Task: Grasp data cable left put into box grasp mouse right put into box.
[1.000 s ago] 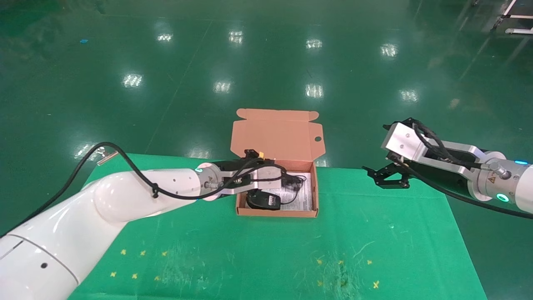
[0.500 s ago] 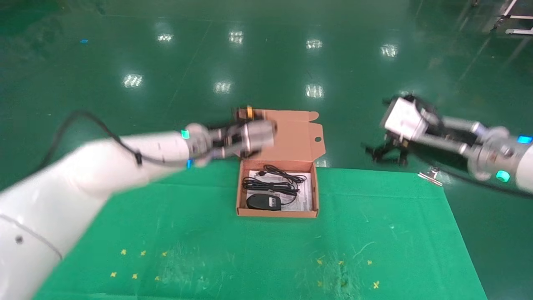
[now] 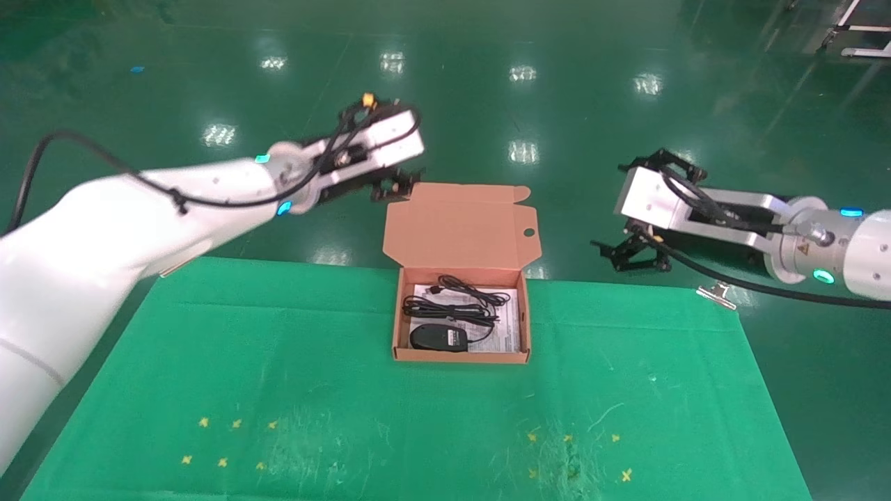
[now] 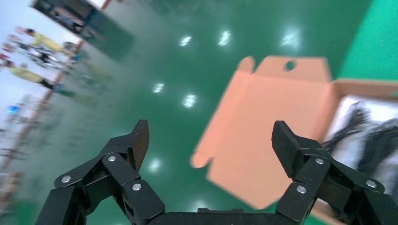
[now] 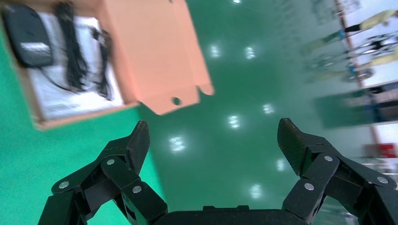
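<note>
On the green bench (image 3: 313, 390), the data cable (image 3: 452, 303) and mouse (image 3: 438, 337) lay inside the box (image 3: 459, 236). Left gripper (image 3: 393, 186) and right gripper (image 3: 630, 256) were raised, jaws wide, empty. Packing was judged complete; no further grasp appeared required.

The open cardboard box (image 3: 462, 355) holds the looped black data cable (image 3: 452, 303) behind the seemingly overturned mouse (image 3: 438, 337).

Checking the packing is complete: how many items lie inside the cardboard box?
2, on its white printed sheet: the small black oval wired mouse at the near end, and the looped thin black data cable behind it in the orange-brown cardboard box.
</note>
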Motion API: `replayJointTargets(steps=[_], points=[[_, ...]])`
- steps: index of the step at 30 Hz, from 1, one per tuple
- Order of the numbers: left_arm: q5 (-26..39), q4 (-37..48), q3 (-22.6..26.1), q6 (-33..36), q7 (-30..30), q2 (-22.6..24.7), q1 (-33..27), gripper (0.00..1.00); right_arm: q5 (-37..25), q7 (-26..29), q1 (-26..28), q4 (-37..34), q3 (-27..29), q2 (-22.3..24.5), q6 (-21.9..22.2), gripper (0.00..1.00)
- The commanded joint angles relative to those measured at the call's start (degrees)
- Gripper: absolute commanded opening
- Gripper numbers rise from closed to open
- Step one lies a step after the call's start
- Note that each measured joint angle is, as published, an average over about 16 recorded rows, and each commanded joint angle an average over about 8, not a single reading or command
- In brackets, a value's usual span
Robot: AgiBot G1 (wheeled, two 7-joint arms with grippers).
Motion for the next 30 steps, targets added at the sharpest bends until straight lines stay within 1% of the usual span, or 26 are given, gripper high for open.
replayJointTargets(steps=[1, 26, 30], points=[[-1.64, -1.09, -0.96, 1.74, -0.64, -1.24, 0.88, 1.0, 1.6, -0.3, -0.72, -0.03, 1.02, 0.11, -1.43, 1.0], [-27.33, -19.22, -16.24, 30.88, -10.61, -21.17, 16.21, 1.0, 29.63, -5.1, -14.18, -0.13, 18.77, 2.57, -24.61, 1.0], [-30.3, -21.31, -18.0, 34.24, -11.76, -23.47, 17.98, 1.0, 32.86, -5.65, -15.74, -0.14, 20.81, 2.85, -27.29, 1.0]])
